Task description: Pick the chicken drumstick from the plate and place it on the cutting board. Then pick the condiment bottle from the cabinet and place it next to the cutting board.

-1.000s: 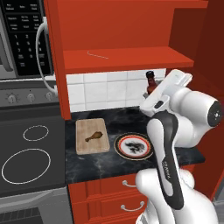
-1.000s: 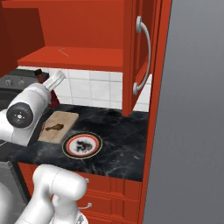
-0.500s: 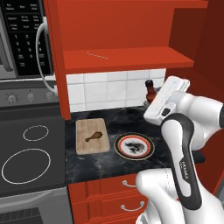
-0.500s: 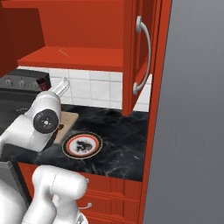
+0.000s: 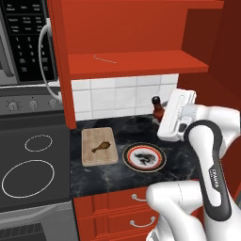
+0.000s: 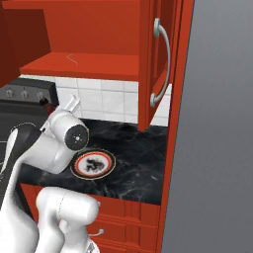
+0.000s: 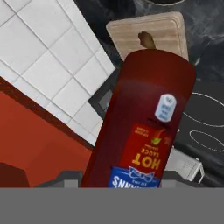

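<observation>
One step remains, as I judge it: the small golden-brown chicken drumstick (image 5: 100,147) already lies on the light tan rectangular wooden cutting board (image 5: 99,146), and the round plate with the dark brown-orange rim (image 5: 144,157) beside it is bare. The end effector (image 5: 160,117) holds the slim dark condiment bottle with the red hot-sauce label (image 7: 144,131); in the hand view the bottle's body sits between the fingers, and in the left base view its black cap and red neck show above the black marbled bench (image 5: 127,174), near the white tiled wall (image 5: 122,96).

To finish well, I would:
1. Carry the bottle toward the board, keeping it upright.
2. Choose bare bench just beside the board, apart from the plate and the board edge.
3. Lower until the base rests flat, then release.
4. Withdraw straight up so the fingers do not tip the bottle.
</observation>
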